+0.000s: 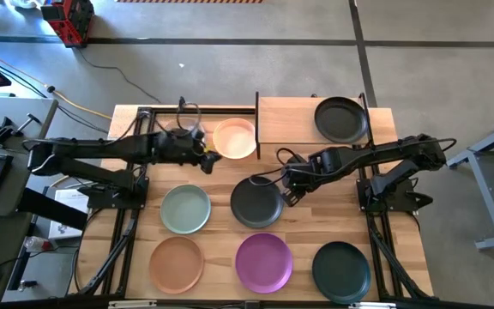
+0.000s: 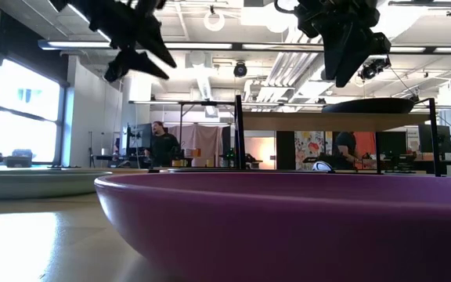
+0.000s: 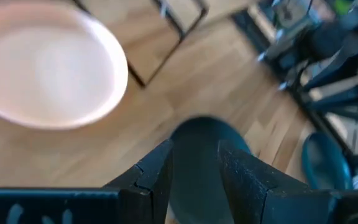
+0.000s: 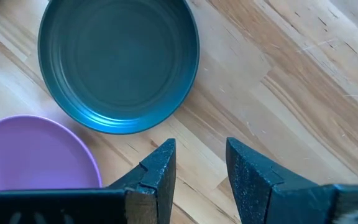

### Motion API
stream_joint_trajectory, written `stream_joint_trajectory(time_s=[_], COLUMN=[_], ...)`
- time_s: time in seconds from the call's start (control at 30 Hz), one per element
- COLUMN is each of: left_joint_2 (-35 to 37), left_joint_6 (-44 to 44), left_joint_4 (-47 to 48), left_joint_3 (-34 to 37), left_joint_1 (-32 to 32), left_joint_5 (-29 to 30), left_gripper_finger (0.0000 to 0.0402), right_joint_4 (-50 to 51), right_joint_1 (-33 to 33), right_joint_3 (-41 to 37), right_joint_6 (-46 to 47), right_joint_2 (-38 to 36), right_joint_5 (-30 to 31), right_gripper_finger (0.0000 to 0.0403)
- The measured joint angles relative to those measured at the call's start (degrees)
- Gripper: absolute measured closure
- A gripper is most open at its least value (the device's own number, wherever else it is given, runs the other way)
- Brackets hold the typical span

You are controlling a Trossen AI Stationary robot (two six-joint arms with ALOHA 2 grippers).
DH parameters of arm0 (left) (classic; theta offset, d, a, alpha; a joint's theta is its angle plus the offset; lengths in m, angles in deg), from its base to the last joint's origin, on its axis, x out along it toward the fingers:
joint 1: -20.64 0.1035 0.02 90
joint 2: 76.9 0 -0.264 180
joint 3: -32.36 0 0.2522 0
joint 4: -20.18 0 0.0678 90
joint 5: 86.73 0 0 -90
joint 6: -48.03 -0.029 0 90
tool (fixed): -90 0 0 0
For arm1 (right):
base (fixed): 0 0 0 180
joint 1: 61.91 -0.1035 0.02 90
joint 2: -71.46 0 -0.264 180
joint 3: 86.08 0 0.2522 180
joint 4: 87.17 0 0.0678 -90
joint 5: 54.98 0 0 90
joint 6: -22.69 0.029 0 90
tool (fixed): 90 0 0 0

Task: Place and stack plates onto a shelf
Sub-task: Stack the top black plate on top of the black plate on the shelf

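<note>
between picks: one black plate [image 1: 341, 118] on the shelf [image 1: 286, 120]. left gripper [image 1: 206, 159] beside peach plate [image 1: 234, 138], right gripper [image 1: 292, 190] by charcoal plate [image 1: 256, 202], both open, empty. next, needs closing on a rim.

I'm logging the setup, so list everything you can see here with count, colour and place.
Plate on shelf: one, black, right end of the shelf.
Shelf: one, light wood on black posts, table's back right.
Peach plate: one, on the table left of the shelf.
Charcoal plate: one, table centre.
Sage plate: one, left of the charcoal plate.
Terracotta plate: one, front left.
Purple plate: one, front centre.
Dark green plate: one, front right.
Table: one, light wood.
Left tool: open, empty, beside the peach plate.
Right tool: open, empty, at the charcoal plate's right edge.
</note>
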Motion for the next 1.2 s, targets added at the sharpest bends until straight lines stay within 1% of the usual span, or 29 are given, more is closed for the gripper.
stream_joint_trajectory(time_s=[0.17,0.5,0.67,0.9,1.2], left_joint_2=[-5.1,-14.6,-18.8,-23.4,-27.1], left_joint_6=[0.4,1.6,1.6,2.5,3.0], left_joint_4=[-0.1,-0.4,-2.5,-7.5,-8.7], left_joint_3=[0.0,0.0,0.0,0.0,0.0], left_joint_1=[0.0,-1.5,-2.6,-3.1,-3.1], left_joint_5=[-3.6,-4.0,-4.0,-5.4,-5.4], left_gripper_finger=[0.0284,0.0284,0.0284,0.0284,0.0284], right_joint_4=[0.0,0.0,0.0,0.0,0.0], right_joint_1=[0.0,0.0,0.0,0.0,0.0], right_joint_3=[0.0,0.0,0.0,0.0,0.0], right_joint_6=[0.0,0.0,0.0,0.0,0.0], right_joint_2=[0.0,0.0,0.0,0.0,0.0], right_joint_5=[0.0,-0.1,-0.1,-0.1,0.0], right_gripper_finger=[0.0284,0.0284,0.0284,0.0284,0.0284])
